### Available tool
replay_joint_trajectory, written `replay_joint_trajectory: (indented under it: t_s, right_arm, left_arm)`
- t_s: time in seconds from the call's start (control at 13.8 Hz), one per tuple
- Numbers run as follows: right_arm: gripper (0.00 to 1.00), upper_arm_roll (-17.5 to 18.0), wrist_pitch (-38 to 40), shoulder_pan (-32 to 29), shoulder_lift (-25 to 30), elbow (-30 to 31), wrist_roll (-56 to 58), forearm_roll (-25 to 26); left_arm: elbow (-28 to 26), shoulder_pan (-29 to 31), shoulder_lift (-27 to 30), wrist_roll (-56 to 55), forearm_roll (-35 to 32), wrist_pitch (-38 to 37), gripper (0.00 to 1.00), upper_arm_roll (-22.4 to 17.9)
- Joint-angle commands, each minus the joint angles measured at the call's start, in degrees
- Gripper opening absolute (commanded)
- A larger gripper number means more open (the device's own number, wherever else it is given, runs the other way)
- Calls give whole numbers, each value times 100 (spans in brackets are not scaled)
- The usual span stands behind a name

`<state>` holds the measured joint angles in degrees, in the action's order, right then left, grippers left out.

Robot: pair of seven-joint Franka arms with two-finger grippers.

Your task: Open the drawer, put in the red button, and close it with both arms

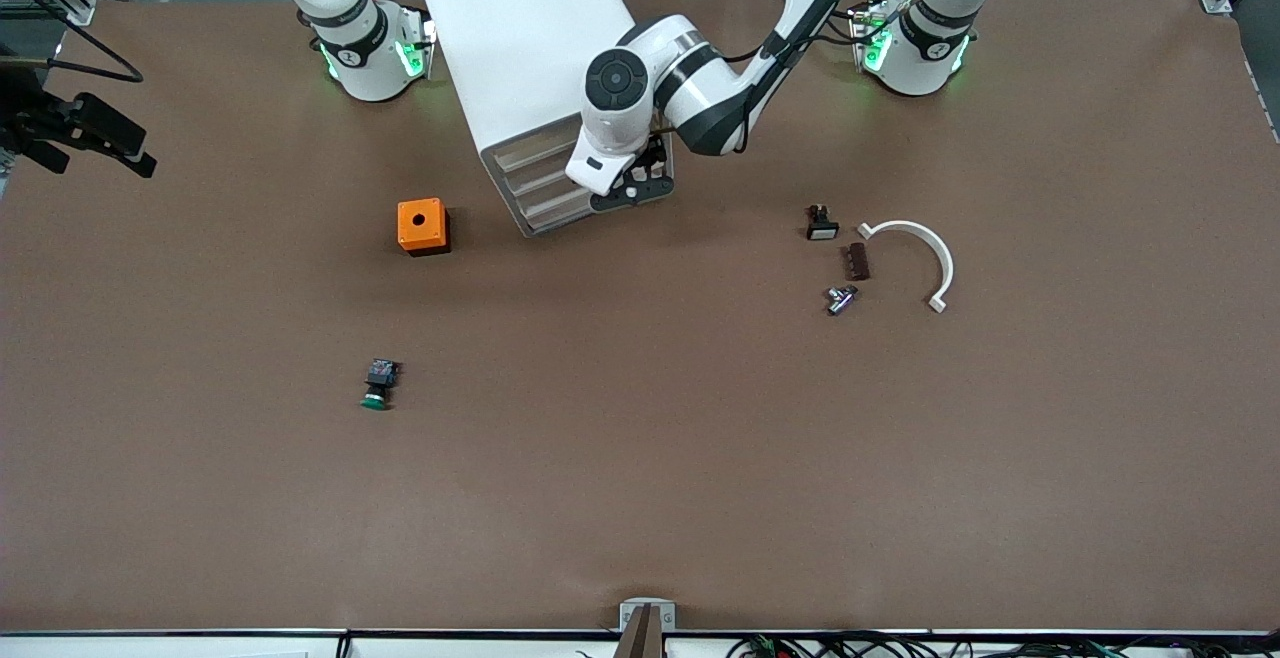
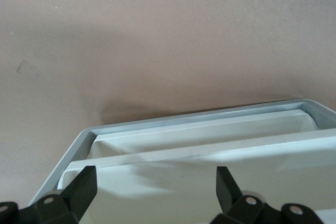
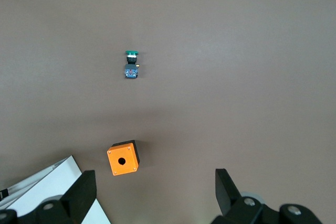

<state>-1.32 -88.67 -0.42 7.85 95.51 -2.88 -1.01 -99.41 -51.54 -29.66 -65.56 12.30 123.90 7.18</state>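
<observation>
- Brown matting covers the table (image 1: 640, 458) from end to end; I see the robots' bases along its edge farthest from the front camera.
- I find the white cabinet (image 1: 520, 48) standing between the two bases, its drawer fronts turned toward the front camera.
- I note the left gripper (image 1: 632, 178) at the cabinet's front, reached across from the left arm's base. The left wrist view shows its fingers (image 2: 81, 184) spread wide with nothing between them, poised over the drawer (image 2: 210, 140), whose white front lies just beneath.
- From the pictures I cannot tell how far the drawer stands out of the cabinet.
- I cannot find the red button in any view; only the green-capped button (image 1: 378, 384) shows, lying well apart from the cabinet, nearer the front camera and toward the right arm's end.
- I see the orange box (image 1: 423, 226) beside the cabinet, toward the right arm's end.
- I find the right gripper (image 3: 152, 192) waiting aloft with fingers parted and empty, over the table near the orange box (image 3: 123, 158); the front view shows it at its left edge.
- I note a white curved bracket (image 1: 925, 253) and some small dark parts (image 1: 822, 223) toward the left arm's end.
</observation>
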Motion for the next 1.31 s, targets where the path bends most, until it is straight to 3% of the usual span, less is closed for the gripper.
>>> replay_joint_trajectory:
  t_s: [0.0, 0.29, 0.58, 1.23]
  right_arm:
    - [100, 62, 78, -64, -21, -76, 42, 110]
    - [100, 62, 69, -64, -30, -76, 51, 110]
    - [100, 62, 51, -64, -38, -76, 42, 171]
    - [100, 62, 69, -46, -38, -94, 51, 233]
  left_arm:
    - [-62, 21, 144, -132, -105, -103, 100, -67]
    - [297, 740, 224, 43, -245, -103, 100, -454]
    - [633, 2005, 495, 542, -1316, -383, 100, -464]
    - [721, 4081, 1814, 3205, -1397, -1473, 100, -463]
